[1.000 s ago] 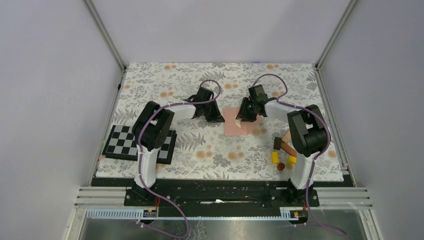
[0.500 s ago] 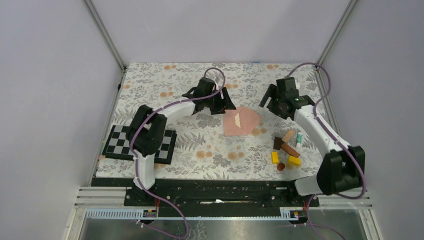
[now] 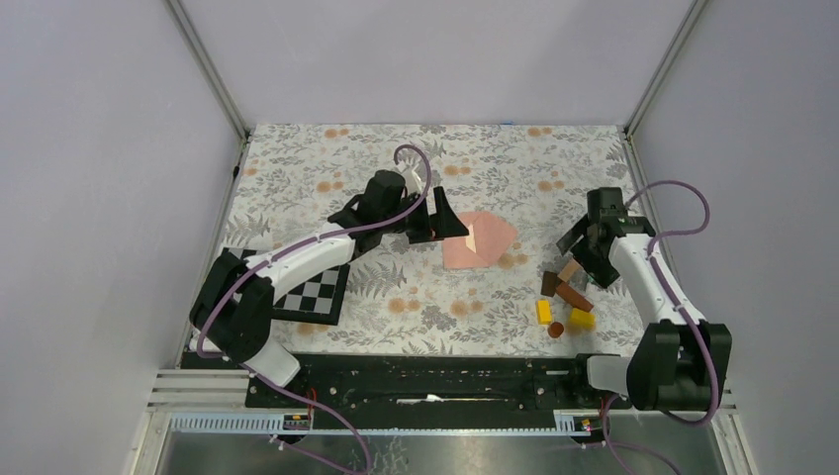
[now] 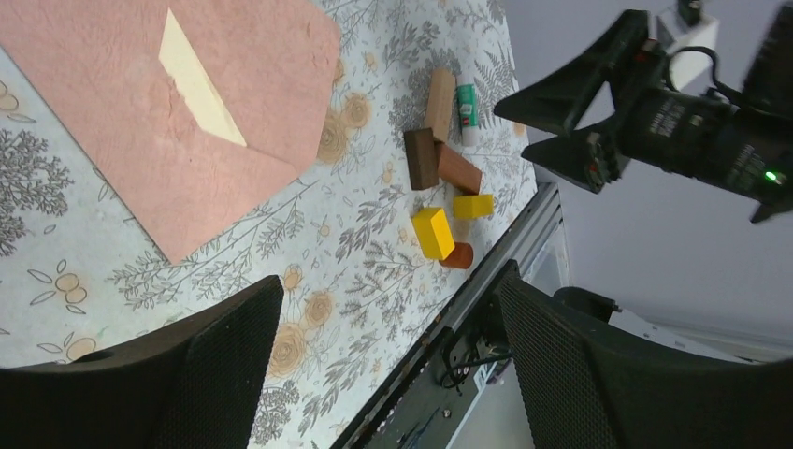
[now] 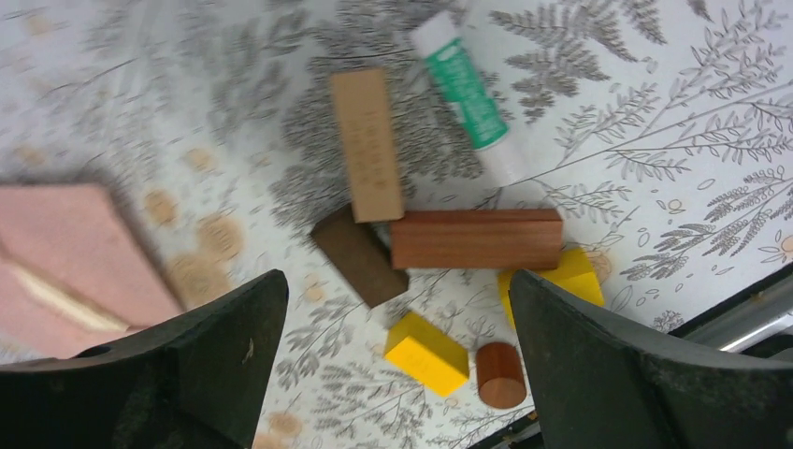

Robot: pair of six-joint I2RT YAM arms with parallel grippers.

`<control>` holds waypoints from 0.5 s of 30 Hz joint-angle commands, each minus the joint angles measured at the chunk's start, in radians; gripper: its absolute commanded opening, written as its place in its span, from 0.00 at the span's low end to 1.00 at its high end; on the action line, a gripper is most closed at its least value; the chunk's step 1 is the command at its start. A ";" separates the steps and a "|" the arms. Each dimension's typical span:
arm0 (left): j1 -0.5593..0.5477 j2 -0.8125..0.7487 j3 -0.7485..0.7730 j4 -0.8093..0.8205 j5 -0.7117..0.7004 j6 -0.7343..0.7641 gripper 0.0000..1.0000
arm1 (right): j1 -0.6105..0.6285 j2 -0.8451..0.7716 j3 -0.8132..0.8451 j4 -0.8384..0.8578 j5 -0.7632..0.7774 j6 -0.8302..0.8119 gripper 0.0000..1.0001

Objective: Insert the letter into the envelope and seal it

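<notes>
The flat salmon-pink paper envelope is flanked by the left gripper, spread and empty just at its left edge, and the right gripper, likewise spread, well off to its right over the wooden blocks.

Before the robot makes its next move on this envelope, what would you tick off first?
1. Letter in the envelope: only a cream sliver shows at the opening. Ok.
2. Sealed flap: it lies open on the table. Not ok.
3. Empty left gripper: open, near the envelope, holding nothing. Ok.
4. Empty right gripper: open above the wooden blocks, holding nothing. Ok.
5. Access to the green-and-white tube: it lies apart from the tan block, below the right gripper. Ok.
6. Tube is glue: label unreadable. Cannot tell.
</notes>
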 commanded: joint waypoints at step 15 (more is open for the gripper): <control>0.004 -0.040 -0.060 0.109 0.128 -0.035 0.88 | -0.190 0.084 -0.167 0.215 0.097 0.011 0.66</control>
